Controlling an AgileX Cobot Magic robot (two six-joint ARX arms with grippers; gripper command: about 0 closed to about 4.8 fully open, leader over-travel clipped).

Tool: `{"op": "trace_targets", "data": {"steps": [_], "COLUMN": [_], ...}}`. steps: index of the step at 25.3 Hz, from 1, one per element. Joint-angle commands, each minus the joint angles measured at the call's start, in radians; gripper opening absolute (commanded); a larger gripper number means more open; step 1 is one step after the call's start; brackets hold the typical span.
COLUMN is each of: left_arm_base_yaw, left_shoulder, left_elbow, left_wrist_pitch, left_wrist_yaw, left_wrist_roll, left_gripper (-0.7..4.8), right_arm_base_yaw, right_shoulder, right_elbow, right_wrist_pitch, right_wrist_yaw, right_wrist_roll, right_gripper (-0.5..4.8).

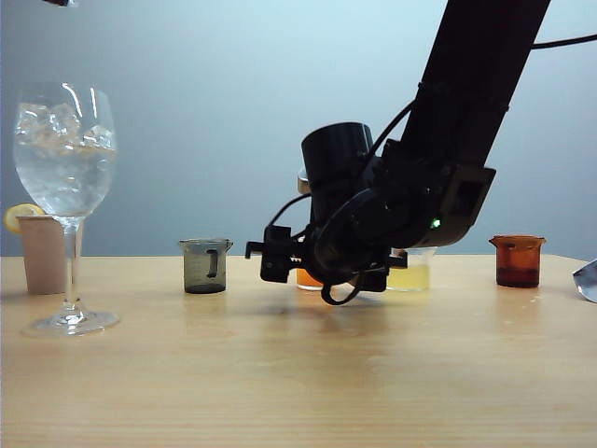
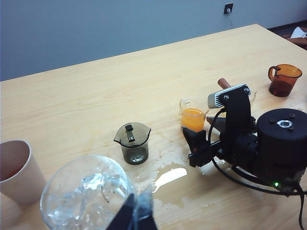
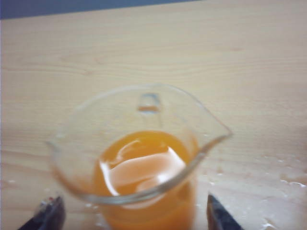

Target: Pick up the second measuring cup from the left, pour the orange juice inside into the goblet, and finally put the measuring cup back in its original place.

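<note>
The second measuring cup (image 3: 139, 158), small and clear with a flared rim, stands on the pale wood table with orange juice (image 3: 148, 196) in it. My right gripper (image 3: 132, 218) is open, one dark fingertip on each side of the cup and a gap to the glass on both. In the exterior view that gripper (image 1: 269, 256) hides most of the cup (image 1: 308, 278). The left wrist view shows the cup (image 2: 193, 115) just beyond the right gripper (image 2: 204, 134). The goblet (image 1: 65, 149), full of ice, stands at the far left. My left gripper (image 2: 135, 215) hovers above the goblet (image 2: 86, 196), fingers together.
A smoky grey cup (image 1: 205, 266) stands left of the orange one, a pale yellow cup (image 1: 410, 273) right of it, a brown cup (image 1: 518, 261) further right. A beige cup with lemon (image 1: 42, 252) stands behind the goblet. A spilled puddle (image 2: 170, 177) lies on the table.
</note>
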Motion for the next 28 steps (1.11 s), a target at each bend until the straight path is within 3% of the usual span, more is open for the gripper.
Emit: {"op": "trace_targets", "data": {"steps": [1, 20, 28], "left_arm_base_yaw": [0.002, 0.002, 0.002], "left_shoulder": [-0.002, -0.002, -0.002], "left_elbow": [0.005, 0.005, 0.005], "left_wrist_pitch": [0.006, 0.006, 0.006], "left_wrist_yaw": [0.000, 0.000, 0.000], "left_wrist_roll": [0.004, 0.004, 0.004], "left_gripper": [-0.03, -0.03, -0.03], "right_arm_base_yaw": [-0.008, -0.051, -0.051], "right_shoulder": [0.008, 0.059, 0.082], "right_elbow": [0.025, 0.077, 0.134], "right_wrist_pitch": [0.005, 0.008, -0.009], "right_wrist_yaw": [0.016, -0.007, -0.034], "right_wrist_roll": [-0.006, -0.008, -0.067], "right_gripper": [3.78, 3.78, 3.77]}}
